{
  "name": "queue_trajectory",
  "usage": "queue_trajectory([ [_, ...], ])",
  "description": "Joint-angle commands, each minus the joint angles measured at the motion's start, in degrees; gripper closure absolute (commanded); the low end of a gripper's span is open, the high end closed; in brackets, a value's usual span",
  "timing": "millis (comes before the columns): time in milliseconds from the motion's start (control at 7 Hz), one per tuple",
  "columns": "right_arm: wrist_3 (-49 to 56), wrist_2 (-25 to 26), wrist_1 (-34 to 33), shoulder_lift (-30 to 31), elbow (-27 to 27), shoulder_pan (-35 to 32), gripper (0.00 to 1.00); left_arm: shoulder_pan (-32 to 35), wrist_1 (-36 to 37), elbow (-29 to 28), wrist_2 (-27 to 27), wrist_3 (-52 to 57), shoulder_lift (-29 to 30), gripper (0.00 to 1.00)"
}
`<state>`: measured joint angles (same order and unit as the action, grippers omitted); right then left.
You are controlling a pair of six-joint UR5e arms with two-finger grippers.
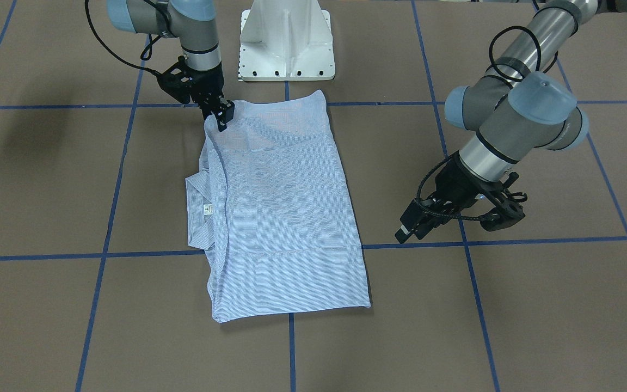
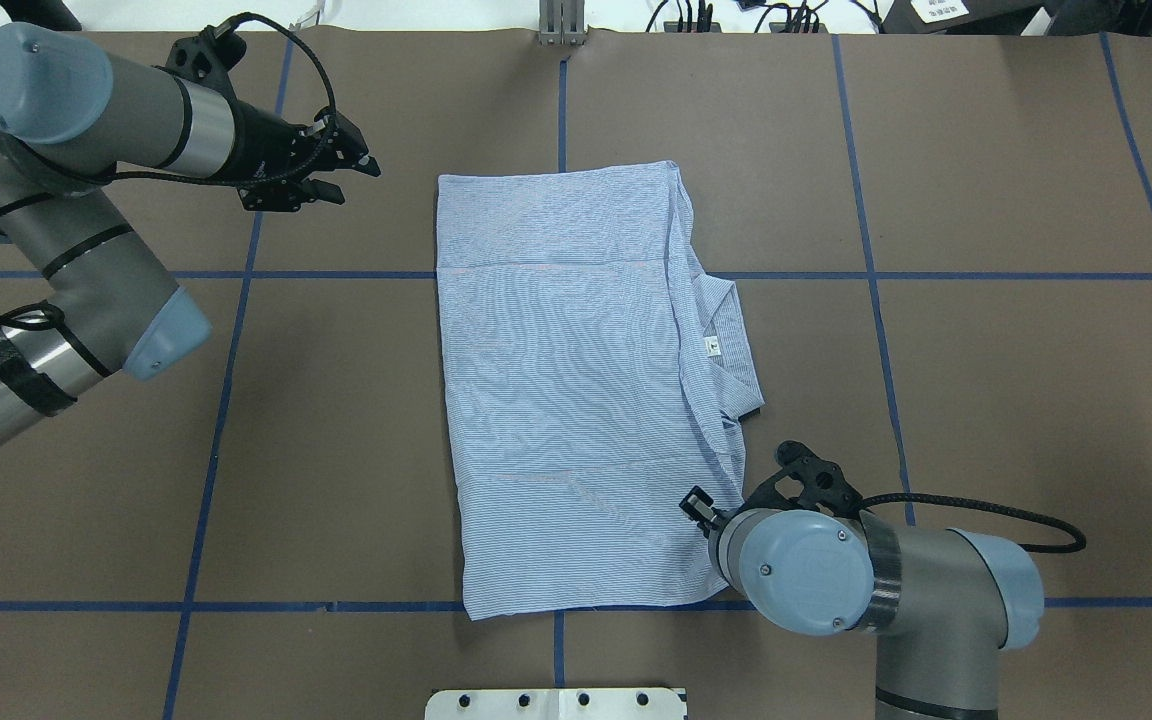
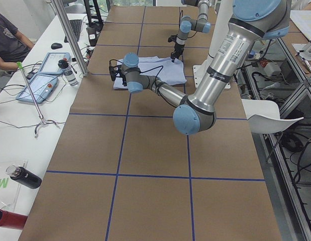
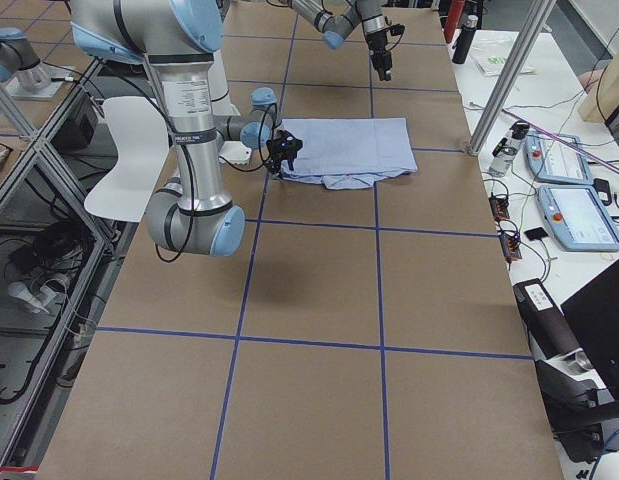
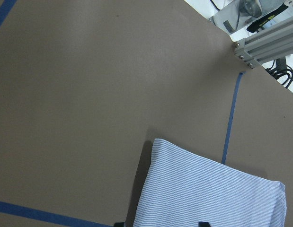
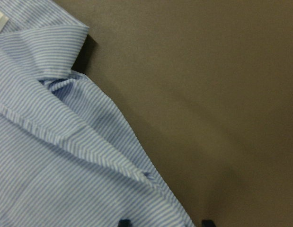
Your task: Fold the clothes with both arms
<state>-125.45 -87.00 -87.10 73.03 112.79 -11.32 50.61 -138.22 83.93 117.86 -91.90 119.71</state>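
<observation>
The clothes are one light blue and white striped shirt [image 2: 566, 400], folded into a long rectangle on the brown table. Its collar [image 2: 726, 340] and white neck label [image 1: 208, 209] stick out on the robot's right side. My right gripper [image 2: 701, 508] stands low at the shirt's near right corner. In the right wrist view the shirt's edge [image 6: 151, 184] runs between its two spread fingertips, so it is open. My left gripper [image 2: 351, 180] hovers open over bare table, left of the shirt's far left corner [image 5: 158, 144], holding nothing.
The white pedestal base [image 1: 286, 43] stands just behind the shirt's near edge. Blue tape lines [image 2: 216, 440] grid the table. A side bench with tablets [image 3: 42, 75], a bottle and a seated person [image 3: 9, 40] runs beyond the table's far edge, behind an aluminium post [image 3: 70, 35].
</observation>
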Motion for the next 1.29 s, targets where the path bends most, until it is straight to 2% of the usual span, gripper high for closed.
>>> queue_trajectory([
  [0, 0.03, -0.01, 0.0, 0.01, -0.03, 0.07, 0.38, -0.07, 0.14, 0.97, 0.09, -0.03, -0.79, 0.4],
  [429, -0.14, -0.1, 0.09, 0.19, -0.38, 0.07, 0.35, 0.01, 0.32, 1.59, 0.0, -0.12, -0.88, 0.4],
  [571, -0.49, -0.1, 0.18, -0.07, -0.38, 0.07, 0.42, 0.01, 0.32, 1.59, 0.0, -0.03, -0.88, 0.4],
  [714, -0.67, -0.1, 0.26, -0.08, -0.55, 0.07, 0.53, 0.01, 0.32, 1.59, 0.0, -0.03, -0.88, 0.4],
  [857, -0.85, -0.01, 0.26, -0.16, -0.55, 0.07, 0.7, 0.01, 0.32, 1.59, 0.0, -0.03, -0.88, 0.39],
  [1000, -0.93, -0.01, 0.26, -0.25, -0.64, 0.07, 0.98, 0.01, 0.32, 1.59, 0.0, -0.12, -0.88, 0.4],
  [1143, -0.76, -0.09, 0.35, -0.34, -0.38, 0.07, 1.0, 0.01, 0.32, 1.59, 0.0, -0.12, -0.88, 0.4],
])
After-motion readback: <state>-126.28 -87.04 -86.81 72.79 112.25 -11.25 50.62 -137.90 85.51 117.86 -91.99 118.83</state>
